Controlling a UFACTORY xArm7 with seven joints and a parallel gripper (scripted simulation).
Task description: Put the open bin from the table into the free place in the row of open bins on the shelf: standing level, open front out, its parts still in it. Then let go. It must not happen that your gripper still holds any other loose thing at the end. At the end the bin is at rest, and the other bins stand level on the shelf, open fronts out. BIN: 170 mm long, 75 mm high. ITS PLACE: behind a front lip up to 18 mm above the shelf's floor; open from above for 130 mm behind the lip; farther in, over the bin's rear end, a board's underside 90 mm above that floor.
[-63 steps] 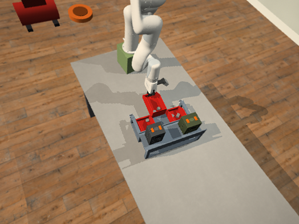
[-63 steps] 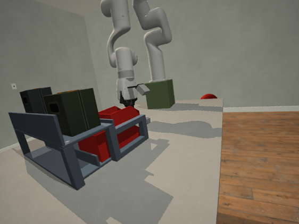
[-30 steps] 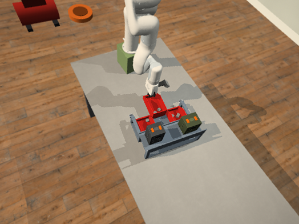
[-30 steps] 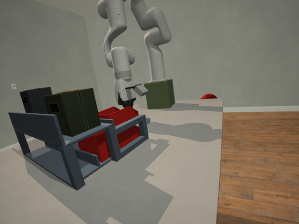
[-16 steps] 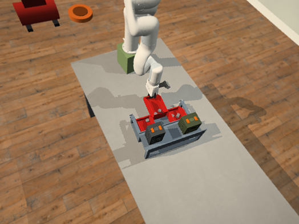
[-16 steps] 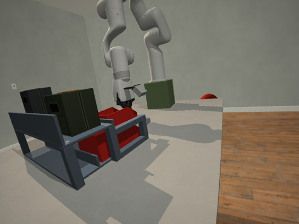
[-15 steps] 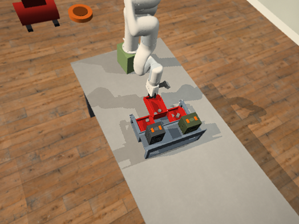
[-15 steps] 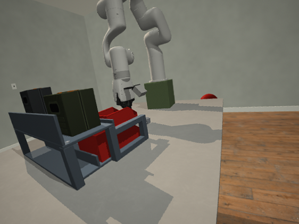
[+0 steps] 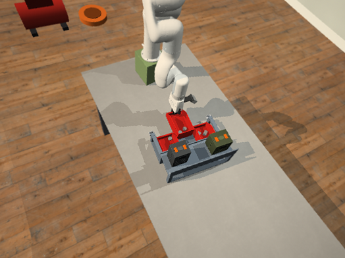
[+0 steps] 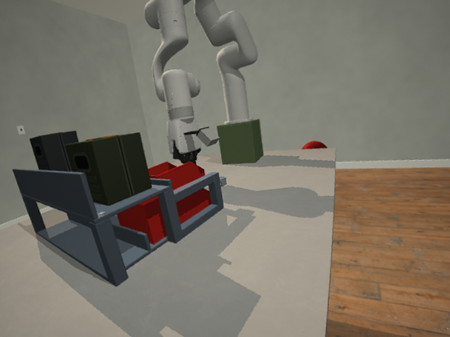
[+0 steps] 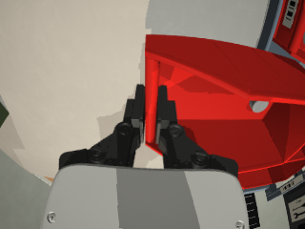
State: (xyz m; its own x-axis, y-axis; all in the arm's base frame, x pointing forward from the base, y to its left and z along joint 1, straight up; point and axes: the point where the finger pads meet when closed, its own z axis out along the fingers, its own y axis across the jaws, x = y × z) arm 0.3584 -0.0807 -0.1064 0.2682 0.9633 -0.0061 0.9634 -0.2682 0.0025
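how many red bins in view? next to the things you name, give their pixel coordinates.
3: one in the hand (image 9: 176, 111) (image 10: 188, 158) (image 11: 152, 114), the held bin (image 9: 179, 120) (image 10: 184, 175) (image 11: 205, 107); two on the shelf (image 9: 186, 161), either side of the gap.
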